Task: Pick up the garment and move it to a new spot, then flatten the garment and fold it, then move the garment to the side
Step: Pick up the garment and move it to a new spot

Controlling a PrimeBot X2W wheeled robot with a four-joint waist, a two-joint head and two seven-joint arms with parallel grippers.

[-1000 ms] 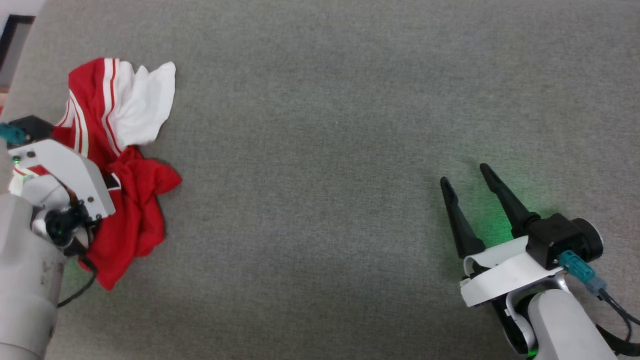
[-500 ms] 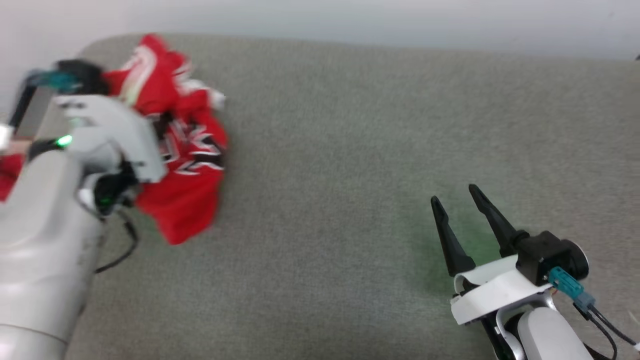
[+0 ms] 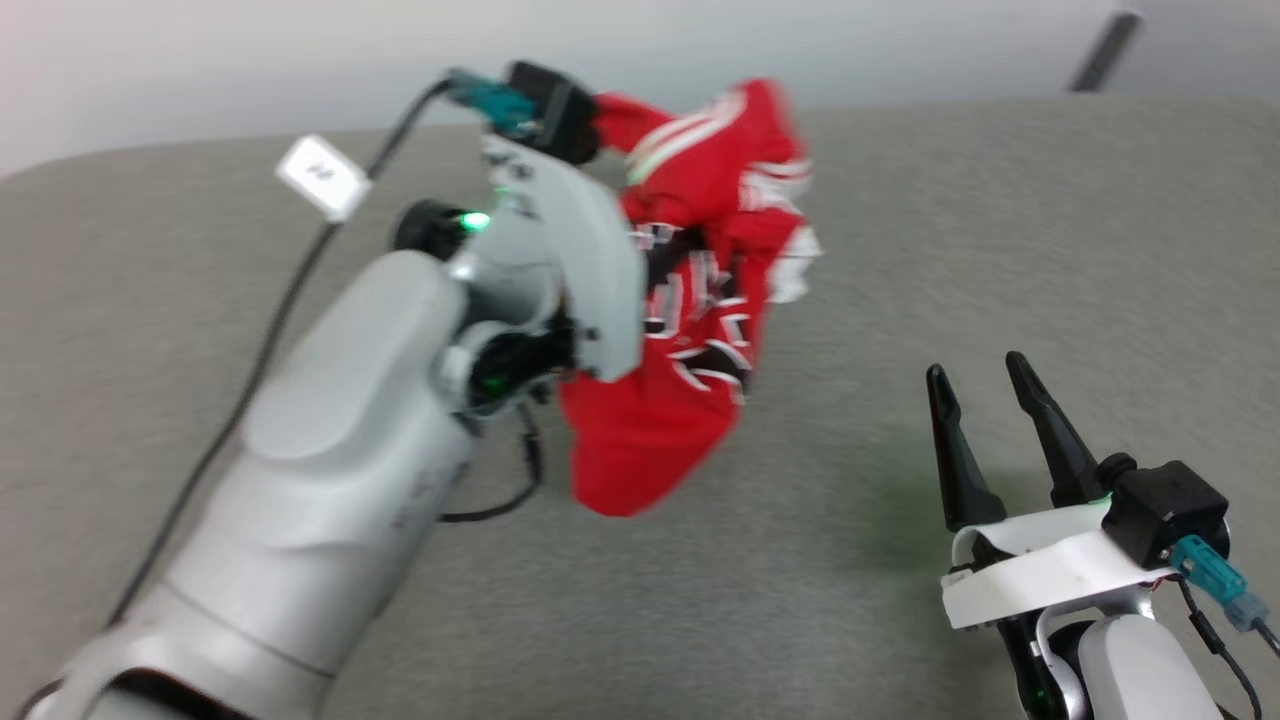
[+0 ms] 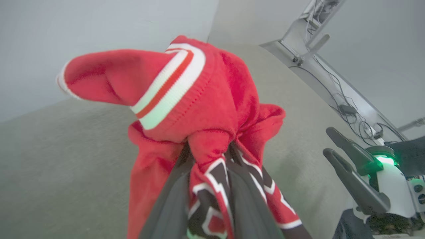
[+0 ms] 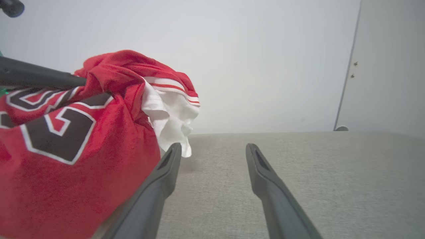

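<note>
The garment [image 3: 690, 330] hangs bunched between the fingers of the left hand [image 4: 209, 156], above the table [image 3: 1000, 220]. The right hand [image 3: 975, 363] sits lower, to the right of the left hand, with the garment's hanging part near its left side.

The garment [image 4: 212, 96] is soft knit cloth, fuzzy and matt; its black letters [image 5: 56, 136] look flatter and smoother. The grey surface [image 3: 900, 250] is coarse woven fabric, matt. At the lower left of the head view, the left arm's shell [image 3: 340, 470] is smooth pale plastic with a faint sheen. The fingers [image 5: 265, 179] of the right gripper [image 3: 975, 365] are dark and matt, probably plastic.
</note>
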